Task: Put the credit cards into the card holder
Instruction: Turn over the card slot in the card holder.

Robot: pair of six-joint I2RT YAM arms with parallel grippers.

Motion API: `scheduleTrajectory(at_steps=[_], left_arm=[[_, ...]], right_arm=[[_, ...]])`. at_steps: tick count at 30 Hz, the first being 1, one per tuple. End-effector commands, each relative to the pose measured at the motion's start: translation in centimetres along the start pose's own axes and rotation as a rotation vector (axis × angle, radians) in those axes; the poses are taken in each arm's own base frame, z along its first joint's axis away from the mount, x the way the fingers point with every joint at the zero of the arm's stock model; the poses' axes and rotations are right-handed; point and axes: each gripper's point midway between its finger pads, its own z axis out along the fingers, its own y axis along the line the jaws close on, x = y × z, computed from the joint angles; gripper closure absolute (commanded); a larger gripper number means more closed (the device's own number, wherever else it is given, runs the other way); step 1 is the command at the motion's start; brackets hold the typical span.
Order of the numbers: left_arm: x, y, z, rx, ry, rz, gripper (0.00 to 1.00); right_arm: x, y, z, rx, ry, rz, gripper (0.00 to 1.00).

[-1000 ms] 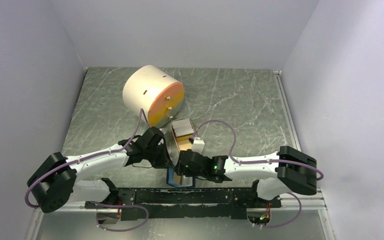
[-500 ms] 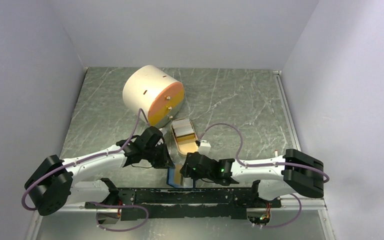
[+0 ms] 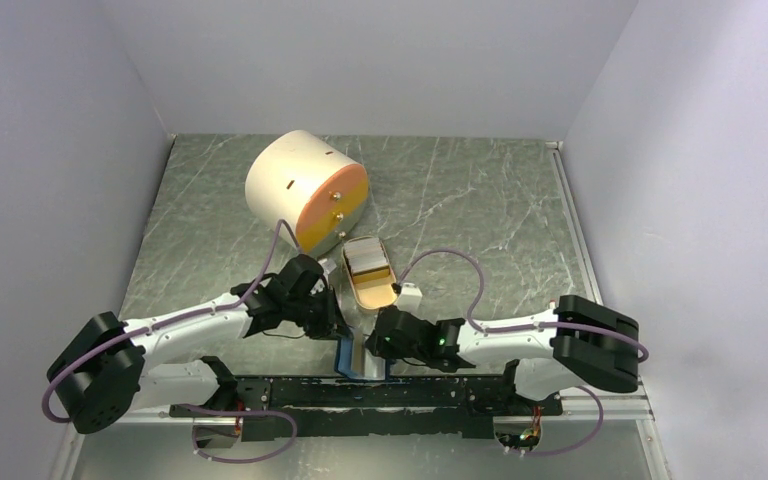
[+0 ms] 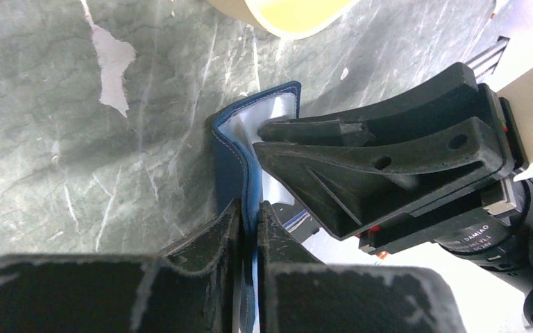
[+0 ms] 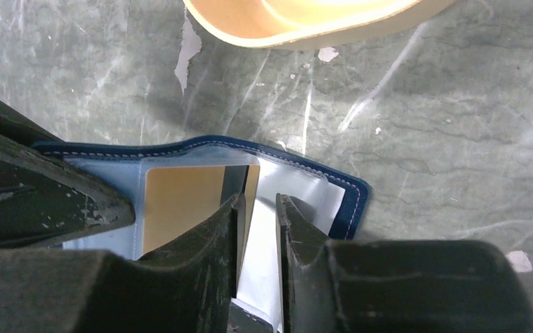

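The dark blue card holder [image 3: 344, 358] stands open on edge near the table's front; it also shows in the left wrist view [image 4: 230, 146] and the right wrist view [image 5: 350, 201]. My left gripper [image 3: 338, 330] [image 4: 250, 208] is shut on its cover. My right gripper [image 3: 368, 348] [image 5: 258, 201] is part open around a whitish credit card [image 5: 262, 236], whose front end is at the tan pocket [image 5: 180, 201] inside the holder. More credit cards [image 3: 364, 256] lie in the tan oval dish [image 3: 374, 292].
The big cream cylinder with an orange face [image 3: 305, 190] lies behind the dish. The dish's rim shows close ahead in both wrist views [image 4: 284, 14] [image 5: 305, 21]. The black base rail [image 3: 360, 392] runs just in front of the holder.
My right gripper has moved a little toward the near edge, off the dish and down at the holder. The left gripper has stayed clamped on the cover.
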Motion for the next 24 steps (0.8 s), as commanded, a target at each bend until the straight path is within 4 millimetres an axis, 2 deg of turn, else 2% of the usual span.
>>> scheduleTrajectory(at_steps=[1, 11, 15, 19, 24], left_arm=[[0.1, -3.3, -0.6, 0.175, 0.009, 0.048, 0.91], [0.3, -5.1, -0.1, 0.321, 0.022, 0.085, 0.91], [0.2, -5.1, 0.6, 0.334, 0.027, 0.092, 0.91], [0.1, -4.2, 1.5, 0.287, 0.028, 0.088, 0.91], [0.0, -4.2, 1.9, 0.296, 0.036, 0.086, 0.91]], right_arm=[[0.4, -0.6, 0.8, 0.033, 0.006, -0.016, 0.73], [0.2, -0.8, 1.2, 0.001, -0.01, -0.04, 0.68], [0.6, -1.6, 1.3, 0.005, -0.001, -0.04, 0.67], [0.4, -2.7, 1.1, 0.037, -0.014, -0.047, 0.66], [0.0, -3.9, 0.6, 0.047, -0.032, -0.039, 0.63]])
